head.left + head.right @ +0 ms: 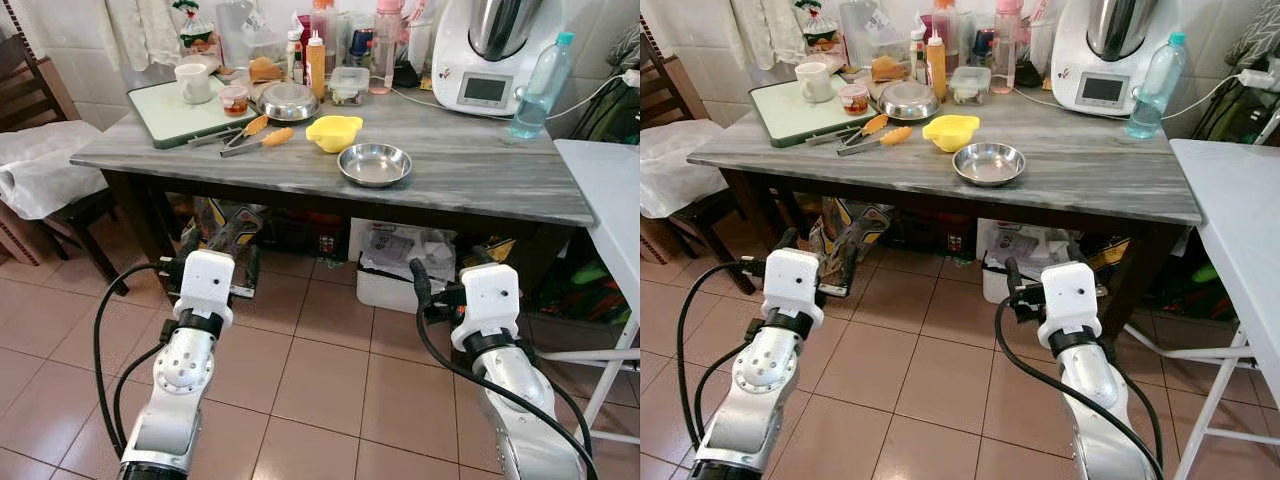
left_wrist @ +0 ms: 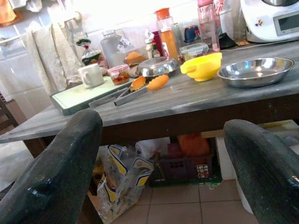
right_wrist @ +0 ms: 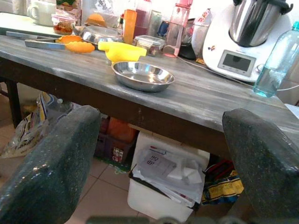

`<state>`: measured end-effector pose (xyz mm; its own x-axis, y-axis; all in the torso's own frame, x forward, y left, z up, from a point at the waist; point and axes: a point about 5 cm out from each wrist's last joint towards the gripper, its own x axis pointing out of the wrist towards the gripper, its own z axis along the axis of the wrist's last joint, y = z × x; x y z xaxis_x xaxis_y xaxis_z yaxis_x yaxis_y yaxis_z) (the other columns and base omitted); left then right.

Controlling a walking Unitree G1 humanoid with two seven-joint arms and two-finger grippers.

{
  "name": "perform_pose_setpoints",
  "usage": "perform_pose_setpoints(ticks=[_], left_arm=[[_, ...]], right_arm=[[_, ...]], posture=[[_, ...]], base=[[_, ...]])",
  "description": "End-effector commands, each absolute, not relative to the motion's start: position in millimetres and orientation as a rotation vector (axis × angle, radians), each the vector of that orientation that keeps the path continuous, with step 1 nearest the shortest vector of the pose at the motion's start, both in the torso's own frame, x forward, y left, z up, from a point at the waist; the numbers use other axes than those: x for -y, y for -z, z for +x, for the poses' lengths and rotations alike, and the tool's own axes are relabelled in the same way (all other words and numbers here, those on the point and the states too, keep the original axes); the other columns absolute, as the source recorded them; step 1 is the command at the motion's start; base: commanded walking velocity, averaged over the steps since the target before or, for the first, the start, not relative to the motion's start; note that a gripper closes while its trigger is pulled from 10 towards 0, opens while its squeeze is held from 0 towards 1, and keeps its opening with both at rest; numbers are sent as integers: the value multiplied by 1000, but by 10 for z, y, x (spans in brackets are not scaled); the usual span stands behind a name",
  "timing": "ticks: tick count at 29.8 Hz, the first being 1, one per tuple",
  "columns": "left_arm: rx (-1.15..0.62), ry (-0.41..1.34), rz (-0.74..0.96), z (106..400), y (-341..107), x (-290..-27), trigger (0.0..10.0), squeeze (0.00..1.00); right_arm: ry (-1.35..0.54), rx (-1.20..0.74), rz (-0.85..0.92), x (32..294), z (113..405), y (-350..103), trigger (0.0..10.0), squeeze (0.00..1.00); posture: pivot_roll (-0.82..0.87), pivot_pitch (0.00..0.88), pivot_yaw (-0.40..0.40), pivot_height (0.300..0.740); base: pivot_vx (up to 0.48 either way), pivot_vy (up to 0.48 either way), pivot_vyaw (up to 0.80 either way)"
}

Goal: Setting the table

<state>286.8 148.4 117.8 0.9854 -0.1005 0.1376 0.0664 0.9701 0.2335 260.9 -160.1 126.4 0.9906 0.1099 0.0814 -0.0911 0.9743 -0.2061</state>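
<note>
Both grippers are held a little above table height before the grey table [image 1: 470, 185], above the tiled floor [image 1: 320, 380]. Left gripper [image 2: 163, 154] is shown with its two black fingers [image 2: 56, 172] spread well apart, nothing between them; the right gripper [image 3: 159, 158] is likewise spread wide and empty. Each silver arm is extended forward, wrist level, fingers aimed at the table's front edge.

On the table, a steel dish [image 1: 374, 164] is seen near the front edge, with a yellow bowl [image 1: 334, 132] just behind it. Orange-tipped tongs [image 1: 250, 136] lie beside a green cutting board [image 1: 170, 115] bearing a white mug [image 1: 194, 83]. A white kitchen machine [image 1: 490, 50] with a small screen stands at the rear, a water bottle [image 1: 540, 88] beside it. Any writing on the bottles and jars is too small to be read.
</note>
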Motion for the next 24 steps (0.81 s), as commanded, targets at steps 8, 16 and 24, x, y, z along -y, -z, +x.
perform_pose_setpoints(ticks=[8, 16, 24], left_arm=[[151, 129, 222, 2909, -1186, -1438, 10000, 0], [150, 139, 218, 2906, -1180, -1427, 10000, 0], [157, 149, 216, 2950, -1196, -1386, 10000, 0]], right_arm=[[-100, 104, -203, 1597, 2637, -1281, 10000, 0], [-102, 106, -209, 1597, 2626, -1277, 10000, 0], [-98, 112, -208, 1599, 2642, -1288, 10000, 0]], posture=[[-58, 0, 29, 740], [-57, 0, 30, 740], [-63, 0, 30, 740]], base=[[0, -480, -724], [0, -480, 0], [0, -480, 0]])
